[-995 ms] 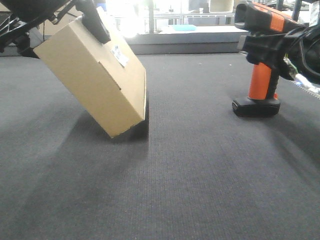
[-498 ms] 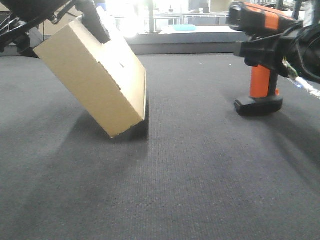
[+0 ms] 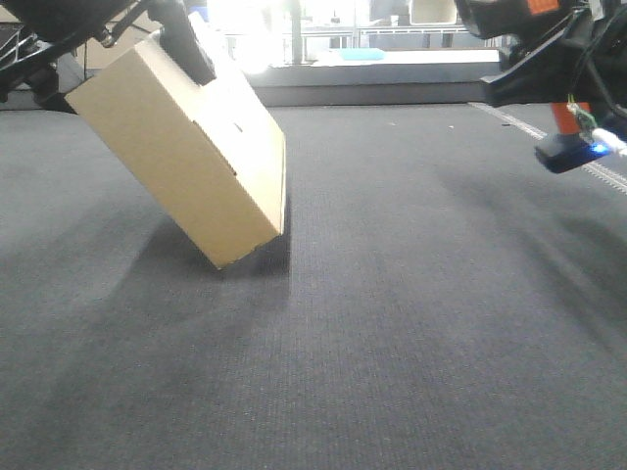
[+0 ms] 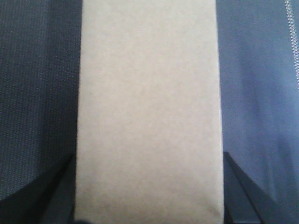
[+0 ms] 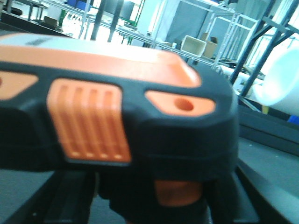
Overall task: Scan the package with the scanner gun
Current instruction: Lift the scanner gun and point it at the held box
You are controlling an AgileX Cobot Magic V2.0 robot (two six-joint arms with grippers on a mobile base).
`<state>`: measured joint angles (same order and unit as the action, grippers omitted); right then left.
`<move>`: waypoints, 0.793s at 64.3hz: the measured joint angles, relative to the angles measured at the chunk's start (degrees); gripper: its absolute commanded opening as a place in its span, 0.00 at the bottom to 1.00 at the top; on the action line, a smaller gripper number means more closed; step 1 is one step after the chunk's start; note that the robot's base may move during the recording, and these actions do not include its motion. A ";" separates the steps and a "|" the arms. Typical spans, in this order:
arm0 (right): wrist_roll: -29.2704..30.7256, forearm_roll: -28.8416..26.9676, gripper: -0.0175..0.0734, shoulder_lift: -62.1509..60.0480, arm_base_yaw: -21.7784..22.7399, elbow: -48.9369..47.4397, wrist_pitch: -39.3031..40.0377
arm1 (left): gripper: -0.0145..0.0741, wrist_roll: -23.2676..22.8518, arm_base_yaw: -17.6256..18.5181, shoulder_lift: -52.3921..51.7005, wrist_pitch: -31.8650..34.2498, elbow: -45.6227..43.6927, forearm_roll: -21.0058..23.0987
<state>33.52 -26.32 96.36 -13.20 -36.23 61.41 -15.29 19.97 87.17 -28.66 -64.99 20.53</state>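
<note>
**A:** Jaws first: the left gripper's are spread wide and clamped on the upper end of the package. The right gripper's are closed round the scanner gun, below its head.

**B:** What's changed?

**A:** A second ago the scanner gun's base stood on the mat. Now it's lifted, high at the right edge, well apart from the package — so aiming comes next, I'd judge. The package hasn't moved: tilted, low corner seemingly on the mat.

**B:** Anything unclear?

**A:** The front view crops the scanner gun's head, and glare washes the package's top face — I can't find the label.
</note>
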 measured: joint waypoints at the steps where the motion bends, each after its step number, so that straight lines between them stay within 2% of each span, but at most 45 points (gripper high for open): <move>1: 0.13 0.00 0.41 0.00 0.03 0.00 0.00 | 0.10 0.00 0.00 0.00 0.00 0.00 0.00; 16: 4.91 -1.26 0.41 0.00 2.01 0.00 -3.56 | 0.10 0.00 0.00 0.00 0.00 0.00 0.00; 51: 5.45 -1.02 0.41 -0.25 2.03 0.00 -3.60 | 0.10 0.00 0.00 0.00 0.00 0.00 0.00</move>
<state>38.96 -27.34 96.12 -11.17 -36.23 57.81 -15.29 19.97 87.17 -28.66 -64.99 20.53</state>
